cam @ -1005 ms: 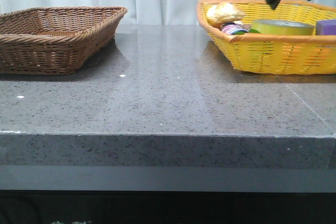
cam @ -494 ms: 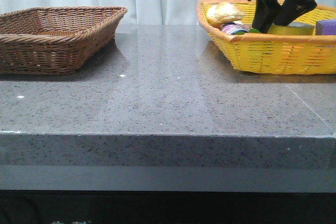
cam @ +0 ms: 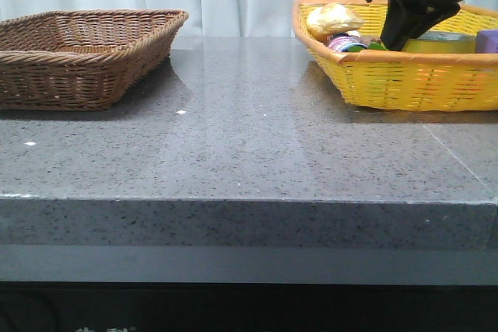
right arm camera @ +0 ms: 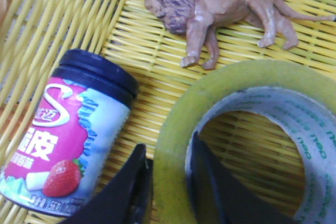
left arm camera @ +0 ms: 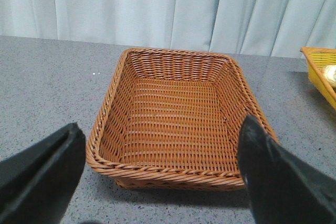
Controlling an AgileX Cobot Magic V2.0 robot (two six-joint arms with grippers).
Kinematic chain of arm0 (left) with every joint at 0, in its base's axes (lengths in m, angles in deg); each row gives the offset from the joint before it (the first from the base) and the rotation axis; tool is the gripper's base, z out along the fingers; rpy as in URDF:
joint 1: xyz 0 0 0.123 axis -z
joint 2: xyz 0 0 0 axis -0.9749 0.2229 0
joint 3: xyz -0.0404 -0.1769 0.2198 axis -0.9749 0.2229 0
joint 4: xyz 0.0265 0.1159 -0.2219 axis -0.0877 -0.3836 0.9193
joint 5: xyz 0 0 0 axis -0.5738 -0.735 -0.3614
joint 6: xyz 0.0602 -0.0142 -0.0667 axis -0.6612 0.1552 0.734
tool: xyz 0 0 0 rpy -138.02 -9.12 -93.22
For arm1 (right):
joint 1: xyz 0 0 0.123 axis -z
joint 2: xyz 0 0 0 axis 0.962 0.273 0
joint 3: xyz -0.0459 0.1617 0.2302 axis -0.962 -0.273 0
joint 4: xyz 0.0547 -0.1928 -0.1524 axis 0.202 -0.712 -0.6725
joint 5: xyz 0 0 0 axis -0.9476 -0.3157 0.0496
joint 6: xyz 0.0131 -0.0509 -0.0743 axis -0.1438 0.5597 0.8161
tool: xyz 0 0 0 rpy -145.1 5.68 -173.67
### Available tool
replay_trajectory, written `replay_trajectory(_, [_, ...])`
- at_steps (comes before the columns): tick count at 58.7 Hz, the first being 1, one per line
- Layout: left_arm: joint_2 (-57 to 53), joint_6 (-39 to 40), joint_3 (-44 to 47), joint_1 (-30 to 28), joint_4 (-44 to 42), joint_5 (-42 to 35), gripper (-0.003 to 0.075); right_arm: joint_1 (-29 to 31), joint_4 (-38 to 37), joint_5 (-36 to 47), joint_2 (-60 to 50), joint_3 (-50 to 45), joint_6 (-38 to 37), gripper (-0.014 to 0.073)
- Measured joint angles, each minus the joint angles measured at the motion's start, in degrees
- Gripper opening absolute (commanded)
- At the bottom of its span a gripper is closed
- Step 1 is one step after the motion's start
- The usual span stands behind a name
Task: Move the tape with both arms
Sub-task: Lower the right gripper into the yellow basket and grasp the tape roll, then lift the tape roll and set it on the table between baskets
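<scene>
Tape: The wide yellow tape [right arm camera: 247,145] lies flat in the yellow basket [cam: 405,83] at the table's right end, near the basket's front wall.
Right gripper: The right gripper [right arm camera: 170,192] reaches down into that basket, one finger outside the roll's wall and one inside the core, the jaws narrow around the wall. They already pinch it. Straddling the wall is likely the way to get a firm hold on a flat-lying ring.
Left gripper: The left gripper [left arm camera: 163,177] hangs with jaws wide above the brown basket [left arm camera: 178,114], holding nothing, apparently waiting to receive the roll.
Neighbours: A candy jar [right arm camera: 68,140] lies on its side just beside the roll, and a toy lion [right arm camera: 226,9] lies near the roll on another side.
Wrist view adds: The right wrist view shows the fingers either side of the wall, the jar and the lion.
Front view adds: It shows both baskets well apart on the grey table [cam: 249,153], so the roll likely has to change hands, and also shows a purple block [cam: 489,40].
</scene>
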Motion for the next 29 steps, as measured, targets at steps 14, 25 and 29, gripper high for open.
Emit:
replay_trajectory(14, [0.0, 0.0, 0.0, 0.0, 0.0, 0.0, 0.0586, 0.0, 0.0, -0.7, -3.0, 0.1, 0.0, 0.0160])
replay_trajectory(25, [0.0, 0.0, 0.0, 0.0, 0.0, 0.0, 0.0586, -0.1, 0.5, -0.8, -8.9, 0.1, 0.0, 0.0160])
replay_trajectory(29, [0.0, 0.0, 0.0, 0.0, 0.0, 0.0, 0.0586, -0.6, 1.4, -1.1, -10.9, 0.1, 0.0, 0.0160])
